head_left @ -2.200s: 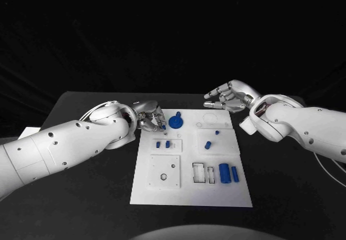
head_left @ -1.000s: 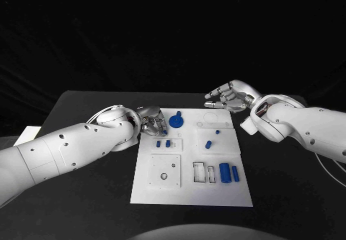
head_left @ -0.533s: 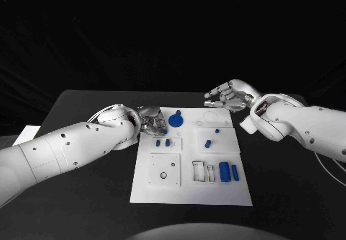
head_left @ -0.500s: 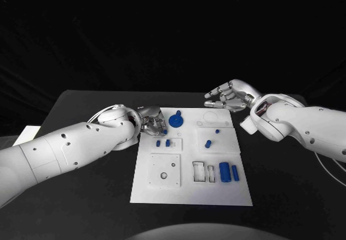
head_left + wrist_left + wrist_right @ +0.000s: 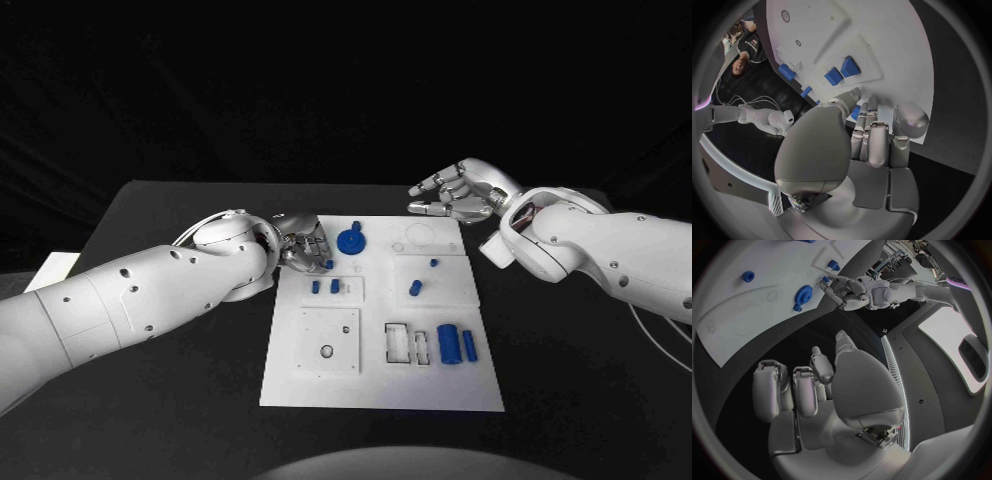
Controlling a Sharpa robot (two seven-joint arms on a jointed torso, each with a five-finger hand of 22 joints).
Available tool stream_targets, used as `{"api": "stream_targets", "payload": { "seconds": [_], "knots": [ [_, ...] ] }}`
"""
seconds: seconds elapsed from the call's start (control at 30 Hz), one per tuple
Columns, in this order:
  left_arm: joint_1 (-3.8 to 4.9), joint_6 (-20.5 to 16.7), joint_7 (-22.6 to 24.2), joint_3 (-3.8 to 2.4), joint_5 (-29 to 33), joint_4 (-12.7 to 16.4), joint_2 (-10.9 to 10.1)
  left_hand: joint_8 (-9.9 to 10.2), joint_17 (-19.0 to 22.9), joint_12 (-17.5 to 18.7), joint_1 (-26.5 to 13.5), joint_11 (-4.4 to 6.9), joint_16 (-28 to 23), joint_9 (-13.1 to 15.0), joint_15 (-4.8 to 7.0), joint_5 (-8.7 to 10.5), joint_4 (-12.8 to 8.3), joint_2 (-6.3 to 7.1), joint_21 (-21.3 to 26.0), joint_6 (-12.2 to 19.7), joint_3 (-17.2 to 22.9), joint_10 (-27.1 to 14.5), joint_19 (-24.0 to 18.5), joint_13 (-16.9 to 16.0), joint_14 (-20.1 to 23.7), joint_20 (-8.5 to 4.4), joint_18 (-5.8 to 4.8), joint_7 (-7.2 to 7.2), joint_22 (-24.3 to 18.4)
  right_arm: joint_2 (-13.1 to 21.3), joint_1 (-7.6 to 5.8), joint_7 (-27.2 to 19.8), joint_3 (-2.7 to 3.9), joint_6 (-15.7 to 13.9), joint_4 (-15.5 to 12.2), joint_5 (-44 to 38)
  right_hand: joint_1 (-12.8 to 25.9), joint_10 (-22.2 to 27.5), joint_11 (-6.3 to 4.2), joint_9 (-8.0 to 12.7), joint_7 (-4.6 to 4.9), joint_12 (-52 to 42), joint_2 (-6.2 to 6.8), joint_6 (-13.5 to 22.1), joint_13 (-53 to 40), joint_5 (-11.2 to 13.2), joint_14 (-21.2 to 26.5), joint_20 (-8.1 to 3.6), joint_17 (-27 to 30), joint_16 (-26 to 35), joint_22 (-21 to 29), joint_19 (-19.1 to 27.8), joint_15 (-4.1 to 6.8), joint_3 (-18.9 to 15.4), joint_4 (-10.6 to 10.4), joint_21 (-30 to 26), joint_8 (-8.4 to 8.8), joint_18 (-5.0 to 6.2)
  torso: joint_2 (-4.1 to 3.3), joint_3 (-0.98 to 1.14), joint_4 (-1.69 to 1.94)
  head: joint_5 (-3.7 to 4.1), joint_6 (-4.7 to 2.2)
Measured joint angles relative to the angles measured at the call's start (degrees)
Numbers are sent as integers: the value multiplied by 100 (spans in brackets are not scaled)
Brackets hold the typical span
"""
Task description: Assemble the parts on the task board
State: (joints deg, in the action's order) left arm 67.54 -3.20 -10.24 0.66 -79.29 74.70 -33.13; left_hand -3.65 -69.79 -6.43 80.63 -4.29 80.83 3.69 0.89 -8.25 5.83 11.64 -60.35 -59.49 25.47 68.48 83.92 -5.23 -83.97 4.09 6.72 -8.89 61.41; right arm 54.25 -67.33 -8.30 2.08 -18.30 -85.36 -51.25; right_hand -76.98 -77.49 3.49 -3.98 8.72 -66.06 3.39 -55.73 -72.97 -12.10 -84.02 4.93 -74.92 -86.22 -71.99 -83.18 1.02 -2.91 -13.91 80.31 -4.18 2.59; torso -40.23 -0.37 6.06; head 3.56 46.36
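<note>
Head view showed the board (image 5: 382, 390) lying flat mid-worktop (image 5: 173, 400), long side running away from the robot. Left hand (image 5: 303, 247) sat at the board's far left edge, fingers curled inward over a small blue part (image 5: 329, 264). Left wrist view put a blue piece (image 5: 856, 113) right at those fingertips (image 5: 859, 107), apparently pinched, though the contact itself was hidden behind the hand; likely a grip low at the board so the piece can go straight down into a seat. Blue gear (image 5: 351, 242) stood just beside that hand, toward the board's far end. Two short pegs (image 5: 325, 287) stood in the small plate nearer the robot, close by the left hand. Another peg (image 5: 415, 290) and a smaller one (image 5: 434, 265) sat in the right-hand plate. Two cylinders (image 5: 457, 345) lay side by side near the empty rectangular slots (image 5: 402, 344), probably staged for them.

Right hand (image 5: 459, 192) hovered off the board's far right corner, above the worktop, fingers loosely curled and holding nothing. Right wrist view confirmed bare fingers (image 5: 804, 390) well apart from the board edge (image 5: 729, 342). Judged as parked clear, leaving the left hand room to work.
</note>
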Motion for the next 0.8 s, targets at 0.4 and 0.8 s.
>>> {"api": "stream_targets", "payload": {
  "seconds": [0.4, 0.8],
  "knots": [
    [0, -329, 141, -22, 320, 165, -322, -72, 102, 198, -36, -102, 0, 26, -60, -98, -102, 36, -13, 408, 91, -185, 0, 36, -19, 81, 1, -57, 72, 93, 0, 191, 0, 135, 63, -308, -717, 1600, 4, -10, -51, 4289, -203, -84, 3461, 120, 0, -42, 1, 534, 724, 268, -43, 468, 335, -498, -47, 181, 4, -3, -2, 34, -32],
    [-44, -948, 1912, 0, 4647, 711, -976, -228, 2026, -49, -222, -151, -1069, 29, -166, -99, -69, -173, 2018, 51, 97, -156, -857, -21, 678, 199, 222, -104, -1615, 306, 101, 920, 1, 565, -325, -2766, -901, 1263, 25, -32, -98, 5736, 202, -695, 5233, 262, 0, -19, 1, 558, 721, 245, -42, 1282, 555, -509, -76, 182, 7, -7, -5, 221, -179]
  ]
}}
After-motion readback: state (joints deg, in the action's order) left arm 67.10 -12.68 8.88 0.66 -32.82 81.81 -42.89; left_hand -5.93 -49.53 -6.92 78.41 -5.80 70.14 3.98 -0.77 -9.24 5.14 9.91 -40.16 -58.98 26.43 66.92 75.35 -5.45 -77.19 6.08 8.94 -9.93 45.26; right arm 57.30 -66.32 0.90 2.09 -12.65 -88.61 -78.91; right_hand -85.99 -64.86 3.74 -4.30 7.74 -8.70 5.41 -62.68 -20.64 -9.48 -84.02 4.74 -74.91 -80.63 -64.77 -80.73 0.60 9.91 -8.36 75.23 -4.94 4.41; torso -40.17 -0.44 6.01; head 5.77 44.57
